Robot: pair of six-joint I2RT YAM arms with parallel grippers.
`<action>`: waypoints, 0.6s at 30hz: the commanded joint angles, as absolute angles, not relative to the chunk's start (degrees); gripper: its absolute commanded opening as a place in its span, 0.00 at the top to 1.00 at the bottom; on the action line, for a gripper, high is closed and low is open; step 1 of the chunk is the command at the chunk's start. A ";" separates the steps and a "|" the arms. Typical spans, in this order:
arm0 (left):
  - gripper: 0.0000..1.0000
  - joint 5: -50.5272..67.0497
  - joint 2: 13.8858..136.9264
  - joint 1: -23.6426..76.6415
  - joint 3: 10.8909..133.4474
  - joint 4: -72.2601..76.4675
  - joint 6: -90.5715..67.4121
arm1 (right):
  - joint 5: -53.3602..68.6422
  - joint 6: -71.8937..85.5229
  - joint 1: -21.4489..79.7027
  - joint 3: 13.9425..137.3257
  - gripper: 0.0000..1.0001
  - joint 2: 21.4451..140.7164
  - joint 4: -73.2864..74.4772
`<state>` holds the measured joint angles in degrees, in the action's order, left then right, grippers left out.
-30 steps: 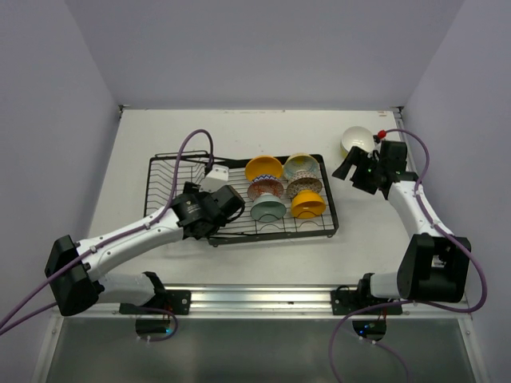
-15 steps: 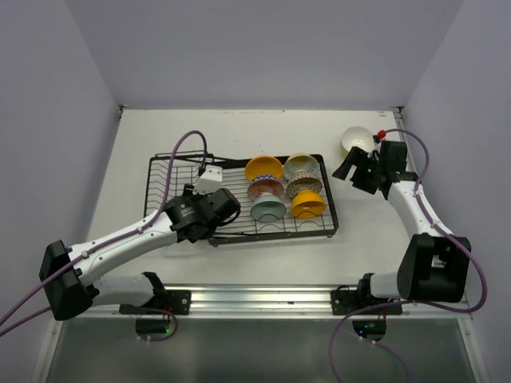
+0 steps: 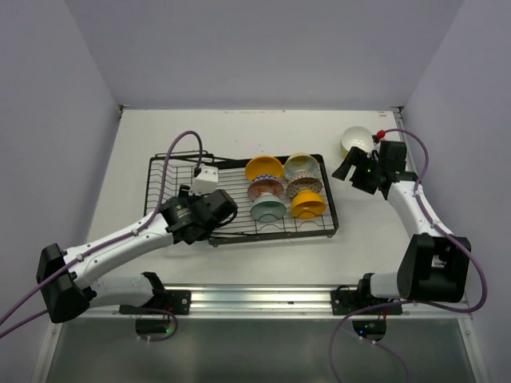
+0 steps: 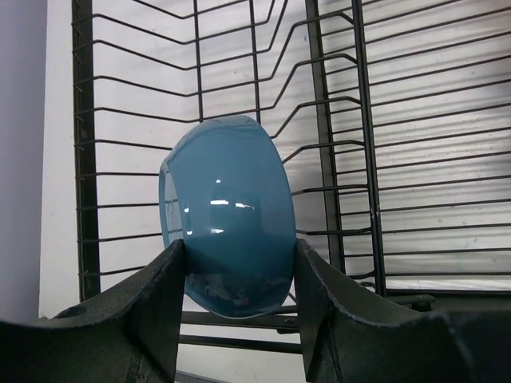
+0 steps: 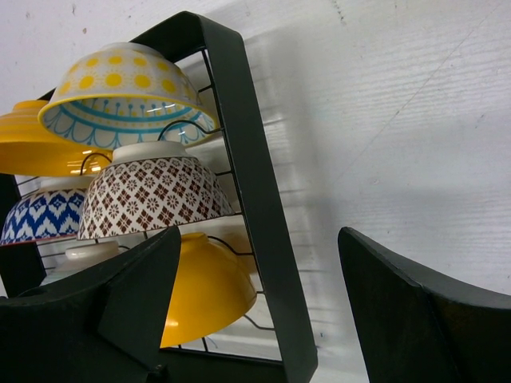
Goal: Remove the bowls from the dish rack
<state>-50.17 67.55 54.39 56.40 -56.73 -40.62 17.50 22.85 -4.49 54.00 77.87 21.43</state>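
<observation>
The black wire dish rack (image 3: 319, 231) lies mid-table. Its right grid tray holds several upturned bowls: two orange-yellow (image 3: 263, 167) (image 3: 307, 205), a light blue patterned one (image 3: 300, 165), two red-brown patterned ones (image 3: 265, 188) (image 3: 304, 186) and a pale teal one (image 3: 268, 209). My left gripper (image 3: 209, 209) is over the slotted left section. In the left wrist view it (image 4: 239, 279) is shut on a blue bowl (image 4: 227, 207) held on edge above the rack wires (image 4: 319, 120). My right gripper (image 3: 350, 169) is open and empty beside the rack's right rim (image 5: 239, 144); the right wrist view shows it (image 5: 259, 303).
A white bowl (image 3: 356, 140) sits on the table at the back right, behind my right gripper. The right wrist view shows the patterned bowls (image 5: 152, 195) and an orange-yellow bowl (image 5: 204, 291) just inside the rim. White walls enclose the table on three sides.
My left gripper has drawn back a little toward the near left with the blue bowl in it. The right arm has not moved.
</observation>
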 commanded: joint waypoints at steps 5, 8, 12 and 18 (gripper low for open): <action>0.62 -56.86 63.55 53.62 68.10 -55.65 -36.59 | 17.14 21.27 -4.22 55.28 0.15 74.80 21.53; 0.62 -54.07 62.32 51.78 71.27 -48.36 -30.01 | 16.79 21.27 -4.22 55.11 0.15 72.60 20.66; 0.64 -42.77 60.47 44.93 72.51 -38.78 -25.06 | 16.26 21.01 -4.22 55.02 0.15 69.26 19.70; 0.60 -19.74 53.09 38.59 66.45 -17.86 -21.09 | 21.61 21.79 -1.94 53.00 0.15 62.59 12.85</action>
<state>-34.50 56.42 39.72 67.92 -33.41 -25.17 18.20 22.02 -3.75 53.82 65.80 19.09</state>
